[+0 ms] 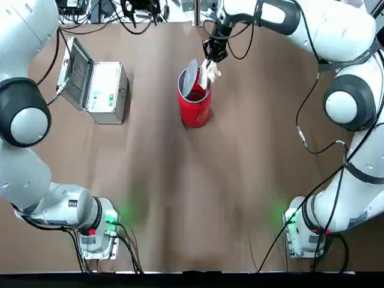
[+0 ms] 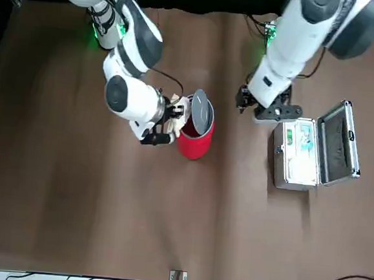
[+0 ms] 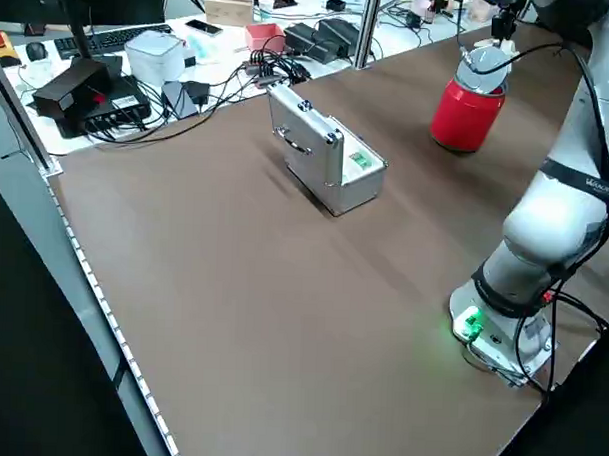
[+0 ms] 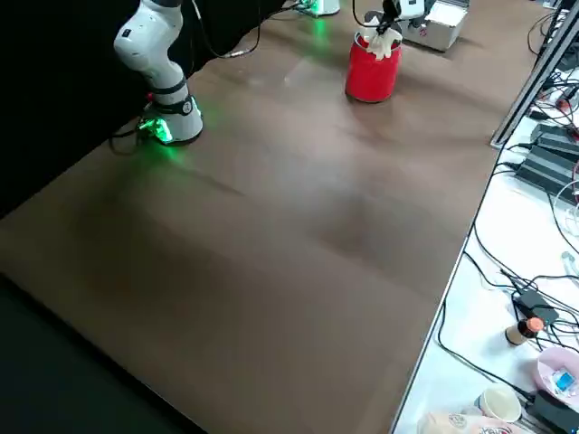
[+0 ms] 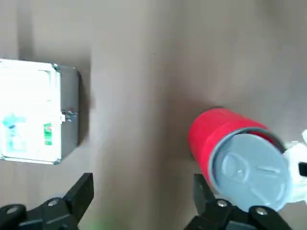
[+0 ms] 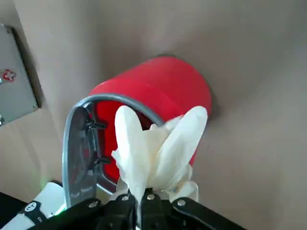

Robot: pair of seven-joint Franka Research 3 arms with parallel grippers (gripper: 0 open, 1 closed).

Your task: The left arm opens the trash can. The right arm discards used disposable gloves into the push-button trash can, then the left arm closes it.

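The small red cylindrical trash can (image 1: 195,107) stands on the brown tabletop (image 1: 180,198), its round silver-grey lid (image 1: 190,77) tipped up open. Just above the can's open rim, the right arm's hand (image 1: 213,55) is pinched tight on a wrinkly off-white wad of disposable gloves (image 1: 209,73), which dangles at the rim. The left arm's hand (image 2: 245,99) hangs with fingers spread apart between the can and the open silver rectangular case (image 1: 99,90), holding nothing.

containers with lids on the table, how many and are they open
2. The red trash can stands mid-table, lid up, right pincer holding gloves at its rim. The silver case sits toward the robot's left, lid open.
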